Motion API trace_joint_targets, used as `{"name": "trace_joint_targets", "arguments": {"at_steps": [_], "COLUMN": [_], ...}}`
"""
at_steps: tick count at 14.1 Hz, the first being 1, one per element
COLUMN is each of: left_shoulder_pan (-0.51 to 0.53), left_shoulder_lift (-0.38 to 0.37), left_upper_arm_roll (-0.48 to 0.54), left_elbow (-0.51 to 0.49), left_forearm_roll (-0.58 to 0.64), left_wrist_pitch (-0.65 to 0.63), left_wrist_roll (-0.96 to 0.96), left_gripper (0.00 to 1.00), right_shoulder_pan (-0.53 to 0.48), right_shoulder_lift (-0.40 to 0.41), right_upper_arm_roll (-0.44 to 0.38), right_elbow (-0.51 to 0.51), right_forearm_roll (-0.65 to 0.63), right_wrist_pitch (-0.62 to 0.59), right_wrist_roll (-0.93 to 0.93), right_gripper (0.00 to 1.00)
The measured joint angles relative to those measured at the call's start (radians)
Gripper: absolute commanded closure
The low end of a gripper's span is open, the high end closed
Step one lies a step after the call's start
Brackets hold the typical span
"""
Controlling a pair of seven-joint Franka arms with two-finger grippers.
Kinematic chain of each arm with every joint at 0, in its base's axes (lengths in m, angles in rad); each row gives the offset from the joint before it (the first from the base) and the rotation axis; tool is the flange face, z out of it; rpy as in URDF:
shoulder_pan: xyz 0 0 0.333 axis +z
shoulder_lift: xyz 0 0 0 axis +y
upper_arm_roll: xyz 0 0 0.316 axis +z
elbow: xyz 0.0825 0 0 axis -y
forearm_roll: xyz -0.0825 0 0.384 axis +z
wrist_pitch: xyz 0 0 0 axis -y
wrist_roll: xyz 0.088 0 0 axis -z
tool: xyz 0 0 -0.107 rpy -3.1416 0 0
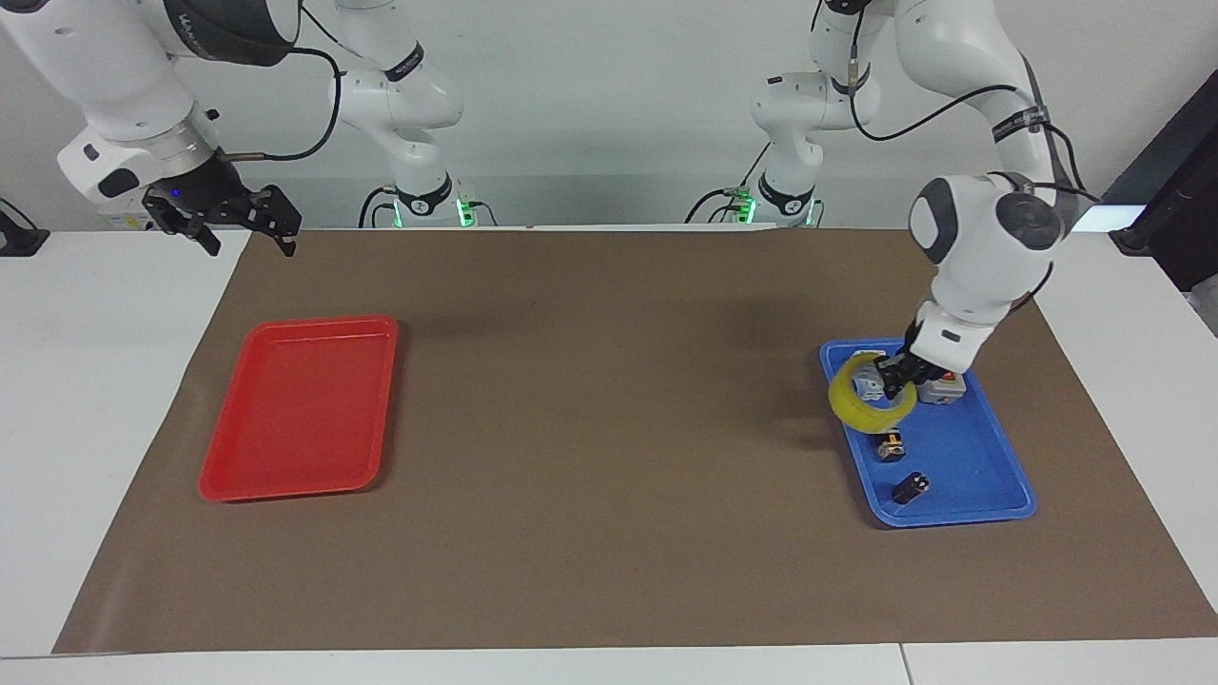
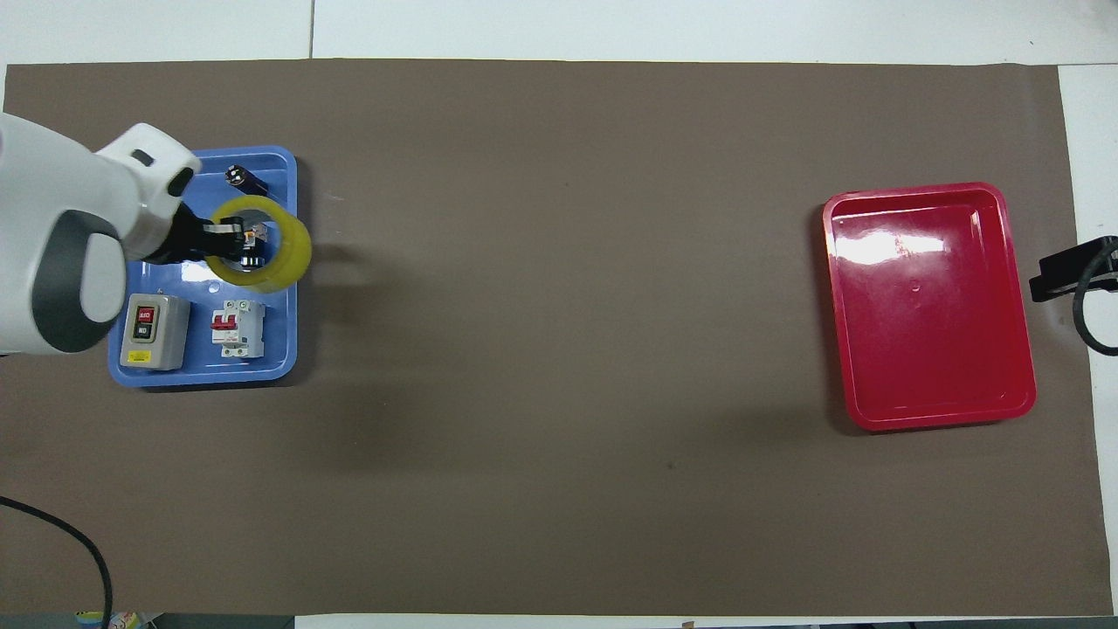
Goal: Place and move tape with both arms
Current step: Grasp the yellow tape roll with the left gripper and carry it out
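Note:
The yellow tape roll (image 1: 856, 411) hangs tilted in my left gripper (image 1: 894, 381), which is shut on its rim with one finger through the hole. It is up in the air over the edge of the blue tray (image 1: 961, 514) that faces the table's middle. In the overhead view the tape (image 2: 297, 253) and left gripper (image 2: 223, 240) cover part of the blue tray (image 2: 205, 376). My right gripper (image 1: 245, 233) is open and empty, and waits in the air over the short edge of the brown mat at the right arm's end; only its tip shows in the overhead view (image 2: 1070, 273).
The blue tray holds a grey switch box (image 2: 155, 330), a white circuit breaker (image 2: 238, 328) and small black parts (image 2: 246, 180). An empty red tray (image 1: 295, 485) lies at the right arm's end. Two slimmer arms with green-lit bases (image 1: 428, 205) stand at the robots' side.

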Motion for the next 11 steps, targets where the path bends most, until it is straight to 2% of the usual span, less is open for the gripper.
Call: {"name": "trace_joint_targets", "arguments": {"at_steps": [5, 9, 11], "left_shoulder_pan": [-0.279, -0.409, -0.461], "left_shoulder_lift": [0.024, 0.041, 0.101], "left_upper_arm_roll": [-0.006, -0.006, -0.005], "left_elbow": [-0.030, -0.023, 0.022], "left_forearm_roll": [0.052, 0.076, 0.104], "left_wrist_pitch": [0.090, 0.125, 0.131], "left_wrist_roll": [-0.410, -0.591, -0.662], "left_gripper": [1.00, 1.00, 1.00], "right_shoulder_pan": [0.000, 0.000, 0.000], "right_shoulder_lift": [0.000, -0.001, -0.001], "right_upper_arm_roll": [0.000, 0.000, 0.000], "right_elbow": [0.000, 0.000, 0.000], "right_forearm_roll": [0.000, 0.000, 0.000], "right_wrist_pitch": [0.000, 0.000, 0.000], "right_wrist_roll": [0.000, 0.000, 0.000], "right_gripper": [0.00, 0.00, 0.00]}}
